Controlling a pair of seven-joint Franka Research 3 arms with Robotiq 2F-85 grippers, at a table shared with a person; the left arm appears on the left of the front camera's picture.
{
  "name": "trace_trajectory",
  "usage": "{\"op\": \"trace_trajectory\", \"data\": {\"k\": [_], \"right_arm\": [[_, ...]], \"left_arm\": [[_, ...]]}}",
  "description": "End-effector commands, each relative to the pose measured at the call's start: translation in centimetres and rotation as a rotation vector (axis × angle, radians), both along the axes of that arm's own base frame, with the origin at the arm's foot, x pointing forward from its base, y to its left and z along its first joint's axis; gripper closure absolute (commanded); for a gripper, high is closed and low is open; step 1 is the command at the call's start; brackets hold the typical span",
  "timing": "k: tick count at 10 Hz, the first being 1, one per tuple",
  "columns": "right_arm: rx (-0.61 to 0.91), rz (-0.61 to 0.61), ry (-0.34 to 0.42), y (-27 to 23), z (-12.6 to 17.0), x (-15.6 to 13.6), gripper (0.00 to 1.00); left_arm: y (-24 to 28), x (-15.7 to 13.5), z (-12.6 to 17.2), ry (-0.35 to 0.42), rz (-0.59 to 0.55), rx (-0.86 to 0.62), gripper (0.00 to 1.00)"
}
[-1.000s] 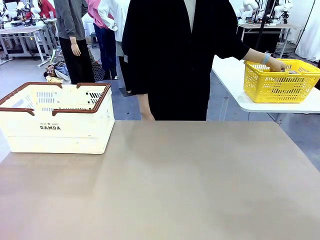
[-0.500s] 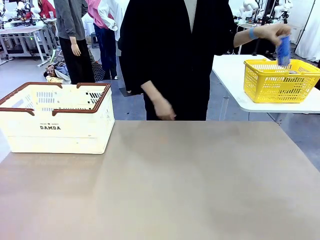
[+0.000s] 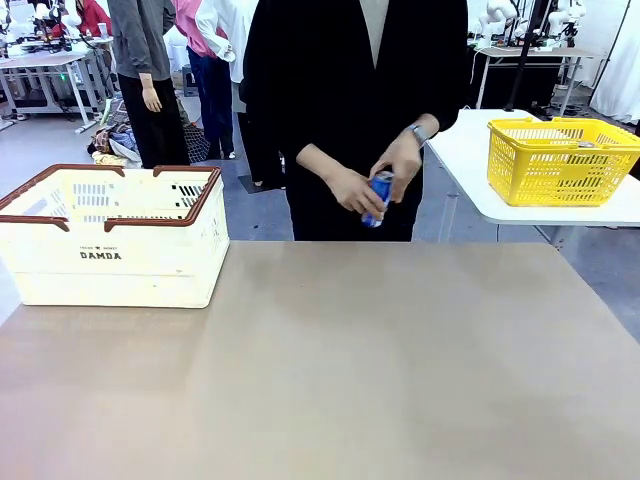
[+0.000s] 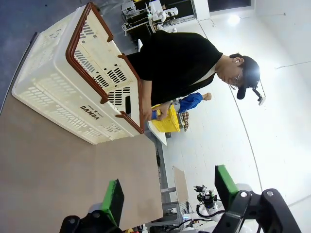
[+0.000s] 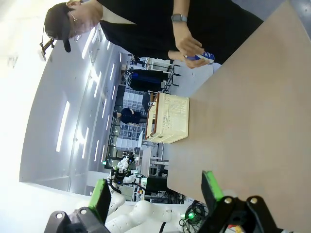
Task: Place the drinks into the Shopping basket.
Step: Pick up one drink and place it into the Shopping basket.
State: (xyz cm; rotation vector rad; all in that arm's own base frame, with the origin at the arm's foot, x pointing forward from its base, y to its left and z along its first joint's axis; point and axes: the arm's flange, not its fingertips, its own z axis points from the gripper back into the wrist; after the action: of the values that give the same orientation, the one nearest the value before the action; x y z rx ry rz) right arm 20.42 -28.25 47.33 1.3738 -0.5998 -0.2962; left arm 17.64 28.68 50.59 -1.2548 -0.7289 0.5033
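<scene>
A person at the far side holds one of the drinks, a slim blue can [image 3: 380,196], in both hands just above the table's far edge. The same blue can [image 5: 204,56] shows in the right wrist view and, very small, the can [image 4: 154,114] in the left wrist view. The cream Shopping basket [image 3: 120,270] with a brown rim stands at the table's far left; I see nothing in it. My left gripper [image 4: 170,194] is open over bare tabletop, well short of the Shopping basket [image 4: 53,97]. My right gripper [image 5: 155,191] is open too, far from the can.
A yellow mesh basket [image 3: 560,165] sits on a white side table [image 3: 470,150] at the far right, beyond my table. The brown tabletop [image 3: 350,360] lies bare from the middle to the near edge. Other people stand in the background.
The person lifted the blue can out of the yellow basket and brought it in front of their body, now with both hands on it. My grippers stayed open.
</scene>
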Motion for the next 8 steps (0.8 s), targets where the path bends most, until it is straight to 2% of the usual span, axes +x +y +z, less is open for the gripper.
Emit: {"op": "trace_trajectory", "data": {"k": [1, 8], "right_arm": [[-0.007, 0.01, -0.012, -0.45, 0.37, -0.09, 0.0], [-0.007, 0.01, -0.012, -0.45, 0.37, -0.09, 0.0]], "left_arm": [[0.2, -0.22, 0.01, -0.014, -0.014, 0.016, 0.0], [0.2, -0.22, 0.01, -0.014, -0.014, 0.016, 0.0]]}}
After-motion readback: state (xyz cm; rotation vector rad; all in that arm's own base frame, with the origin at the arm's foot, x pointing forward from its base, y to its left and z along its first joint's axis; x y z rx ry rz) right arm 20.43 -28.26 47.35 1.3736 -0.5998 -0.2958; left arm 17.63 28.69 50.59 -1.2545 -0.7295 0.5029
